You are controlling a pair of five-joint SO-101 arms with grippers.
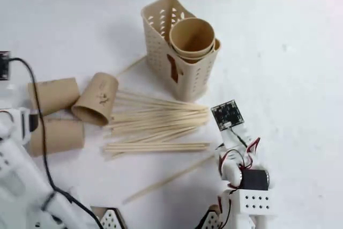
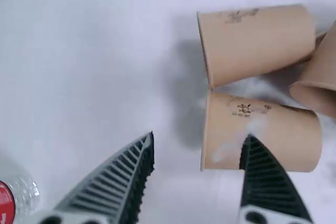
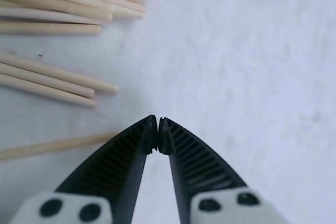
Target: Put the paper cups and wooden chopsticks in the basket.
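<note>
The white counter [image 1: 300, 52] lies under the left gripper [image 2: 199, 141], which gapes wide and holds nothing, one finger across a cup [image 2: 273, 129] lying on its side; a second cup [image 2: 257, 43] lies touching it and a third cup [image 2: 321, 74] just beside both. The right gripper [image 3: 158, 124] has its tips pressed together on nothing, near the ends of the chopsticks [image 3: 52, 85], which lie loosely piled on the counter. Beyond the pile the basket [image 1: 161, 52] stands upright with nested cups [image 1: 192, 37] in it.

Table [image 1: 289, 52] open R of basket [image 1: 177, 73]; chopsticks [image 1: 155, 124] + cups [image 1: 96, 100] crowd front-L approach.
</note>
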